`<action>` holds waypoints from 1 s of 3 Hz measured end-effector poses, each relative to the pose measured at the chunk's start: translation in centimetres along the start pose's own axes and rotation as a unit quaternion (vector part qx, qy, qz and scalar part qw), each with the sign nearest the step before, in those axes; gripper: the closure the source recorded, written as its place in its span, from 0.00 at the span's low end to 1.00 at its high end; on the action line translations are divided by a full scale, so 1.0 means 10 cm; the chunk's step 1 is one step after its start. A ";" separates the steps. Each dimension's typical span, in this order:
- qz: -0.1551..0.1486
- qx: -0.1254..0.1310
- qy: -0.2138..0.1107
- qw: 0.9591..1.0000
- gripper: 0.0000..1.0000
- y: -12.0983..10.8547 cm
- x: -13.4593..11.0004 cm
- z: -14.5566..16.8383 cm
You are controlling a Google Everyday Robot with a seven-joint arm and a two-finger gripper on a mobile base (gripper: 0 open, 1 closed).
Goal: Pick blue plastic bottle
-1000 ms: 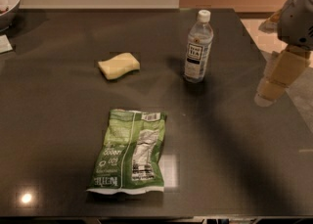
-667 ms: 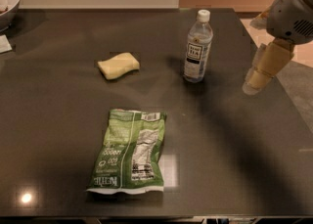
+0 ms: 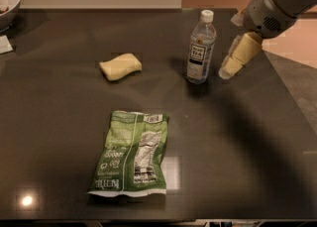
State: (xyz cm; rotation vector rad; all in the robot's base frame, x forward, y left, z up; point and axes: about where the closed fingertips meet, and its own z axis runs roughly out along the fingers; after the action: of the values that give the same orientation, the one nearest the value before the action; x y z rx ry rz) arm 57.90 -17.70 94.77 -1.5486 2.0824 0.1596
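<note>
Gripper [image 3: 227, 70] has swung in; the slim, clear bluish plastic bottle [image 3: 200, 47] now stands just beside it, ungrasped. Its spread is fully open.

We count one blue plastic bottle [image 3: 201, 47], one yellow sponge [image 3: 120, 66], one green bag [image 3: 131, 154], one bowl [image 3: 10, 0], one gripper [image 3: 229, 68] beside the bottle

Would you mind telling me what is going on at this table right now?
The robot's arm extends in from the right, with its cream-coloured gripper beside the slim, clear bluish plastic bottle with a white cap, apparently not touching it. The bottle stands upright on the dark table. A yellow sponge and a green snack bag lie apart from it.
</note>
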 end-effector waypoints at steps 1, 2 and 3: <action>0.011 -0.006 -0.036 0.999 0.00 -0.25 -0.16 0.29; 0.028 -0.013 -0.067 0.997 0.00 -0.45 -0.28 0.50; 0.048 -0.021 -0.083 0.995 0.18 -0.53 -0.39 0.63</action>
State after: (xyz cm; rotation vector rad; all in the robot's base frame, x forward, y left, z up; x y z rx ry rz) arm 65.74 -13.67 92.42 -1.4098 2.0339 0.3570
